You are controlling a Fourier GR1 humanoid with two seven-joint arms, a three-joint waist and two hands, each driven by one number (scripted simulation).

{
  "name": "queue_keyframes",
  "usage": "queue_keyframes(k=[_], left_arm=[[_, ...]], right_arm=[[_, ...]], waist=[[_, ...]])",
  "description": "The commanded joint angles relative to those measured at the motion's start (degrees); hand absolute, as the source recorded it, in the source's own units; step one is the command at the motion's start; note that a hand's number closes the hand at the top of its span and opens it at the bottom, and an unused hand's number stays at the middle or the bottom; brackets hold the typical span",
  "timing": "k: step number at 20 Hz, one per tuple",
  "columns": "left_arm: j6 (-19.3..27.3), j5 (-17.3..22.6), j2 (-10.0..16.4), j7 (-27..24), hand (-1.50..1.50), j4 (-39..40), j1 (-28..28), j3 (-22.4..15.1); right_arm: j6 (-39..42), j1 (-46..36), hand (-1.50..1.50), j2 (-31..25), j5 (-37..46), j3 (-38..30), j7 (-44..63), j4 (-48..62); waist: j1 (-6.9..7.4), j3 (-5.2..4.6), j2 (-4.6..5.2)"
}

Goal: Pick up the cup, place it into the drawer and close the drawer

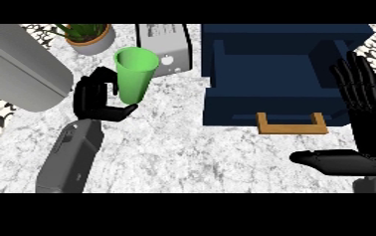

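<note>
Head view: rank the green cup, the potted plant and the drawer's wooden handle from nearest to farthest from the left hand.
1. Green cup, right beside the left hand, on its right side.
2. Potted plant, at the far left of the counter.
3. Wooden handle, on the blue drawer's front, across to the right.

White-and-grey marbled stone bench [191, 155], green leafy plant in a round grey pot [91, 41] at the far left, boxy silver metal appliance [166, 47] near the pot on its right, large rounded grey metal object [26, 73] cut off by the left edge
</note>
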Motion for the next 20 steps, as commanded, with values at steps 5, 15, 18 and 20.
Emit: queue_keyframes(k=[5, 15, 18, 20], left_arm=[[8.9, -1.1, -4.9, 13.7, 1.50, -15.5, -6.8, -5.5], [22.4, -2.1, -7.0, 28.5, 1.50, -17.4, -20.7, -14.6], [26.0, -0.7, -7.0, 26.8, 1.50, -9.0, -27.8, -14.3], [29.8, 0.4, -7.0, 30.3, 1.50, -10.5, -28.4, -18.7]], right_arm=[[0.1, 2.3, -1.50, 0.9, 0.9, 0.2, -3.1, 1.2], [1.5, 4.8, -1.50, 0.6, 0.1, -0.3, -2.8, -1.9], [1.6, 2.4, -1.50, 0.4, 0.4, 0.4, -1.6, -0.7], [0.6, 4.4, -1.50, 1.9, 2.2, 2.0, -2.0, -2.3]], waist=[[-0.27, 0.00, 0.07], [-1.28, -0.02, 0.27], [-1.78, -0.04, 0.57], [-1.76, -0.03, 0.40]])
